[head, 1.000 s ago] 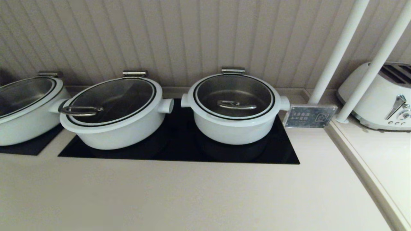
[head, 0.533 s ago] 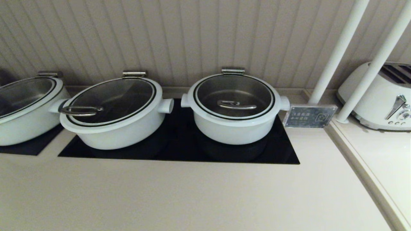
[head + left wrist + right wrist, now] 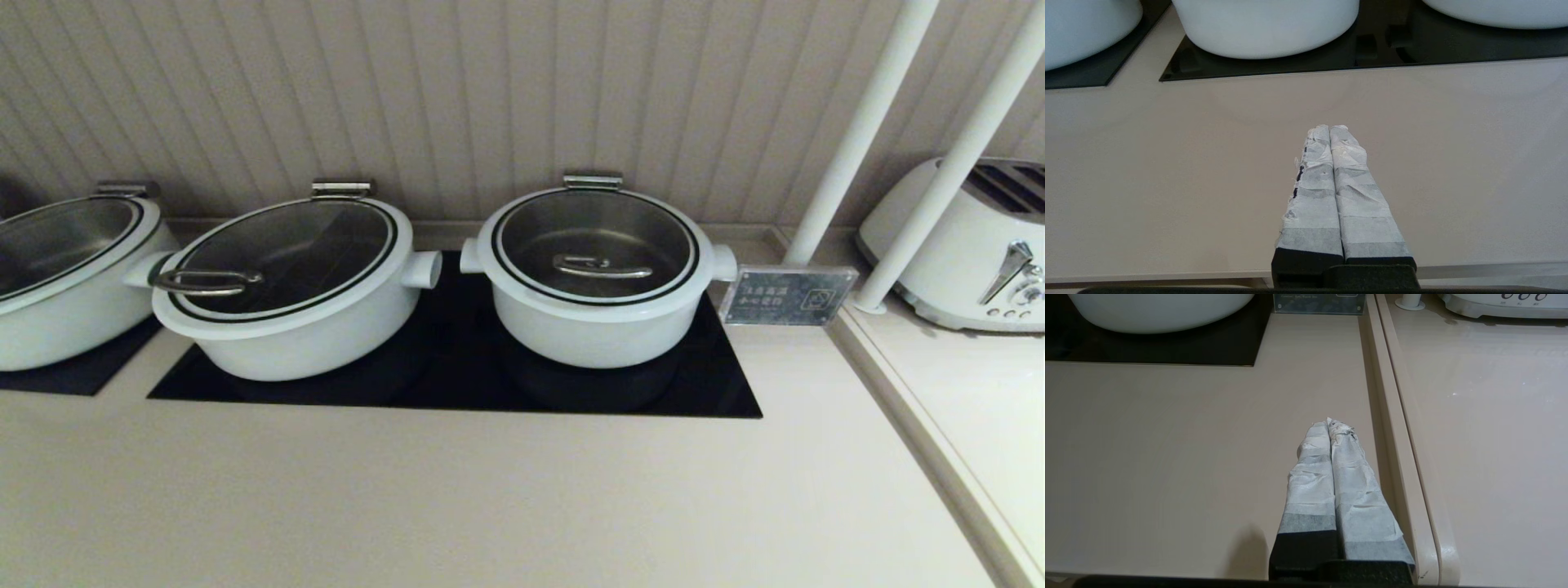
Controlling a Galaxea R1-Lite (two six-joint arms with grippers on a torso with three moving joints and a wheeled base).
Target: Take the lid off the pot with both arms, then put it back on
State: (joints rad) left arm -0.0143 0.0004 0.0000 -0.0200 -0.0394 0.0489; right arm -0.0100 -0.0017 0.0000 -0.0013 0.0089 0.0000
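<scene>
Left gripper [image 3: 1329,130]: fingers pressed together, empty, low over the counter [image 3: 1167,163]
Right gripper [image 3: 1329,424]: closed, empty
Pot [image 3: 596,327]: lid [image 3: 596,237] on, at 12 o'clock, well apart from both

Three white pots on the counter: the narrow one [image 3: 598,314], a wide one [image 3: 302,327] and another [image 3: 57,302] cut off at the left edge. Three glass lids, one per pot [image 3: 597,245] [image 3: 286,253] [image 3: 61,237]. Two black cooktops [image 3: 710,384] [image 3: 73,376], two white poles [image 3: 857,139] [image 3: 955,159], one toaster [image 3: 967,249], one sign [image 3: 786,296].
</scene>
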